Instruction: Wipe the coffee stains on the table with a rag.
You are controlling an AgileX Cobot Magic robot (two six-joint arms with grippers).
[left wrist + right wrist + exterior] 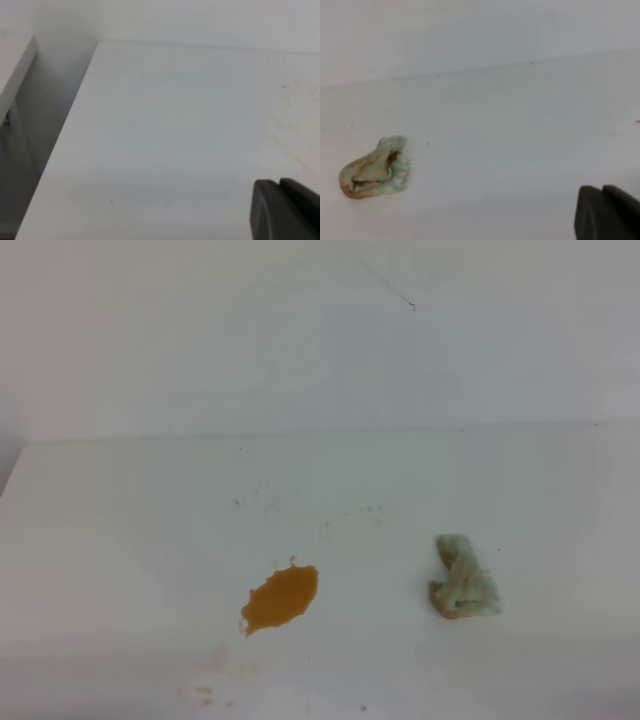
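Observation:
An orange-brown oval coffee stain (281, 599) lies on the white table (120, 540) left of centre, with a faint tan smear (215, 680) below it. The rag (463, 579), a bunched pale green and white wad with brown patches, lies to the right of the stain; it also shows in the right wrist view (374, 168) at the left. Neither gripper shows in the high view. Only a black finger (285, 210) shows at the left wrist view's bottom right, and a black finger (606, 212) at the right wrist view's bottom right. Nothing is held in sight.
The table's left edge (60, 145) drops off beside a white wall. A faint tan speckled patch (295, 125) shows at the right of the left wrist view. The table's back edge (320, 432) meets a white wall.

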